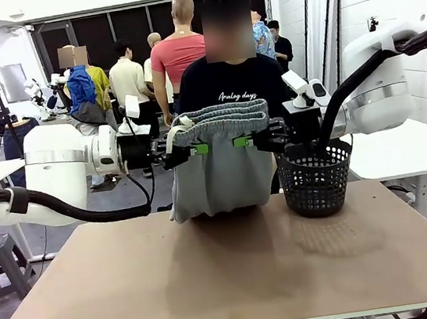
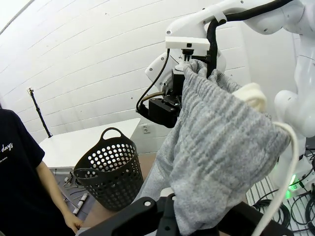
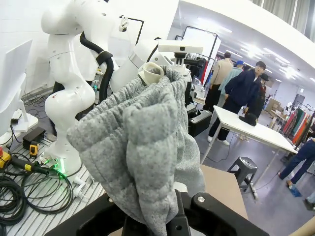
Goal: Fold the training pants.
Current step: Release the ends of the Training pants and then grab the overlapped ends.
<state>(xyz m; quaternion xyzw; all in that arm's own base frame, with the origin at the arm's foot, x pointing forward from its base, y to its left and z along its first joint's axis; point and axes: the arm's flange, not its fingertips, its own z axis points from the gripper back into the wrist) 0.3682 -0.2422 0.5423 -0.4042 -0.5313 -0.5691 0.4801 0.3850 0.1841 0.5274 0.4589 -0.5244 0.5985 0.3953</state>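
Note:
The light grey training pants [image 1: 220, 170] hang in the air above the far side of the table, held by the gathered waistband, with the legs drooping to the tabletop. My left gripper [image 1: 196, 149] is shut on the waistband's left part and my right gripper [image 1: 244, 141] is shut on its right part. In the left wrist view the grey fabric [image 2: 216, 152] rises from my left gripper [image 2: 170, 206], with the white drawstring [image 2: 288, 162] looping beside it. In the right wrist view the bunched waistband [image 3: 142, 142] fills the space above my right gripper [image 3: 165, 221].
A black mesh basket [image 1: 315, 175] stands on the brown table [image 1: 237, 282] at the far right, close to the pants. A person in a black shirt [image 1: 231, 82] stands just behind the pants. A white side table [image 1: 401, 152] is on the right.

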